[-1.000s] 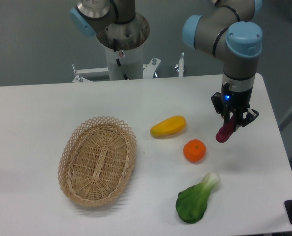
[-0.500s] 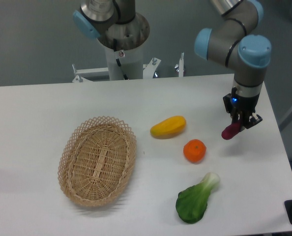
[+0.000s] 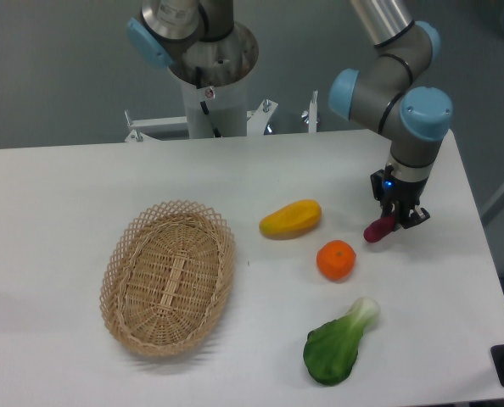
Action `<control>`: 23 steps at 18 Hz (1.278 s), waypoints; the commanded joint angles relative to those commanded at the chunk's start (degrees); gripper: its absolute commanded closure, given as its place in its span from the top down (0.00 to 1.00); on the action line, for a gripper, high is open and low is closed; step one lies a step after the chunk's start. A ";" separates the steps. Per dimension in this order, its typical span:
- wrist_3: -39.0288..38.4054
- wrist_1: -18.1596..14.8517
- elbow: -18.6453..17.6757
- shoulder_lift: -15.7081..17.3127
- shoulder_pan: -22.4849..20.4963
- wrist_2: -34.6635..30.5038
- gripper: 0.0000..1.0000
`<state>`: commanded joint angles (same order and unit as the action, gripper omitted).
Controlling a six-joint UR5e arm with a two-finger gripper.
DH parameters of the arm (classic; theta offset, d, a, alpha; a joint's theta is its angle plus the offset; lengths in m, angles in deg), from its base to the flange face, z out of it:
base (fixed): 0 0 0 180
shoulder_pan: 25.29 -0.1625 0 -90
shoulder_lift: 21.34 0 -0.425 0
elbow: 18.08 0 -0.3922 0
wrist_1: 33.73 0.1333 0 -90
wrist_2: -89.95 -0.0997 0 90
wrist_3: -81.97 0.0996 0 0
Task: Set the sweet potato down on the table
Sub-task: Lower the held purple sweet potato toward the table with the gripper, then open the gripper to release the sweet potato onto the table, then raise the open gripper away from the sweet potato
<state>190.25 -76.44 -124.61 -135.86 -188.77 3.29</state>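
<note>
The magenta-purple sweet potato [image 3: 378, 229] hangs tilted from my gripper [image 3: 396, 214], which is shut on its upper end. It is low over the white table [image 3: 65, 195], just right of and behind the orange [image 3: 335, 259]. I cannot tell whether its lower tip touches the tabletop. The arm comes down from the upper right.
A yellow-orange mango-like fruit [image 3: 290, 218] lies left of the gripper. A green bok choy [image 3: 337, 343] lies near the front edge. An oval wicker basket [image 3: 169, 276] stands at the left. The robot base [image 3: 211, 76] is at the back; the table's right edge is near the gripper.
The gripper with the sweet potato swung right, then came back left and down toward the table. The wrist has turned and the tuber now sits closer to the orange.
</note>
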 joint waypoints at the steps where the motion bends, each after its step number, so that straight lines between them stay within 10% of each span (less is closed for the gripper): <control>1: -0.09 0.00 -0.09 0.00 0.00 0.00 0.41; 4: -0.44 0.09 0.26 0.09 0.00 0.09 0.57; 7: -0.35 1.75 0.70 0.17 -0.09 0.44 0.98; 23: -19.78 2.20 7.55 8.35 0.62 2.73 1.00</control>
<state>170.47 -74.24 -117.06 -127.51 -188.15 6.01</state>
